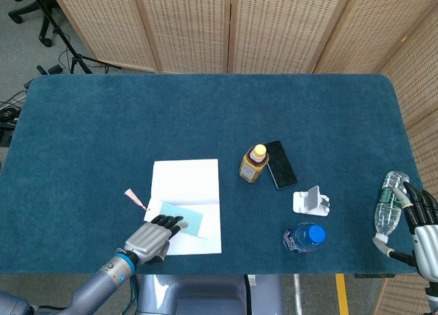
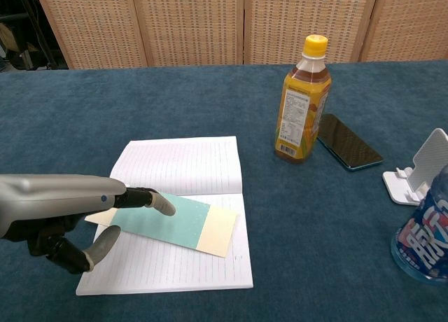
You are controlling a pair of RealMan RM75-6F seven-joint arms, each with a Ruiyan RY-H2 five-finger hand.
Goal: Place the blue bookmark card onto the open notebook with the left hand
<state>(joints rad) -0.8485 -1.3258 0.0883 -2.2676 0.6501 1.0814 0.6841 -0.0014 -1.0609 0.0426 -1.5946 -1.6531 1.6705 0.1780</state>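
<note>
Pretty much done: blue bookmark card (image 2: 183,223) lying flat across the open notebook (image 2: 175,169), tassel end hanging off the left edge. Left hand (image 1: 152,237) hovering over it, fingers loosely spread, gripping nothing.

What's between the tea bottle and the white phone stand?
The black phone lies flat between the tea bottle and the white phone stand, right beside the bottle; clearest in the head view.
</note>
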